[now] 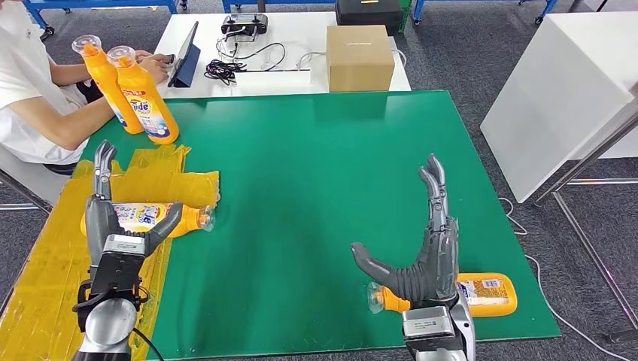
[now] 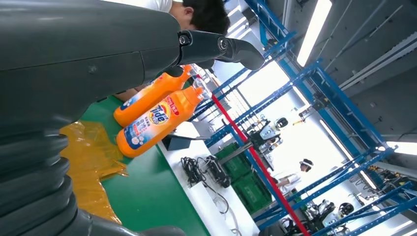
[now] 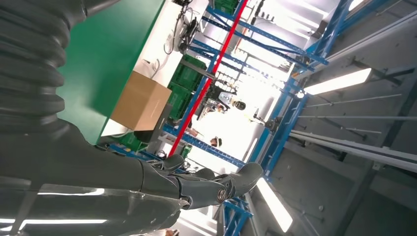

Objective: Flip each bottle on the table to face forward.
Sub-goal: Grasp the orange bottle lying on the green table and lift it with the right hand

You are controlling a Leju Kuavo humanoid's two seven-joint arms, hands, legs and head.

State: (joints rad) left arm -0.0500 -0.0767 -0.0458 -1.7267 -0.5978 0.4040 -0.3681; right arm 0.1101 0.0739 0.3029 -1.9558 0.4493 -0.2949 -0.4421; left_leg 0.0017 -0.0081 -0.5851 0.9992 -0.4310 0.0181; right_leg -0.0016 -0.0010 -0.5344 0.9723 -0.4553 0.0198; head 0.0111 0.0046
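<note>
Two orange Tide bottles (image 1: 143,98) stand upright at the green mat's far left corner, also seen side by side in the left wrist view (image 2: 152,120). A third orange bottle (image 1: 147,218) lies on its side on the yellow sheet, cap pointing right; my left hand (image 1: 113,214) hovers over it, fingers spread, thumb beside its neck. A fourth orange bottle (image 1: 481,293) lies near the mat's front right edge, cap to the left. My right hand (image 1: 425,248) stands open over it, fingers pointing away, thumb out to the left.
A person in a white shirt (image 1: 30,83) sits at the far left beside the standing bottles. A cardboard box (image 1: 360,56), a tablet (image 1: 184,54) and cables lie on the white table behind the green mat (image 1: 316,173). A white table (image 1: 560,90) stands on the right.
</note>
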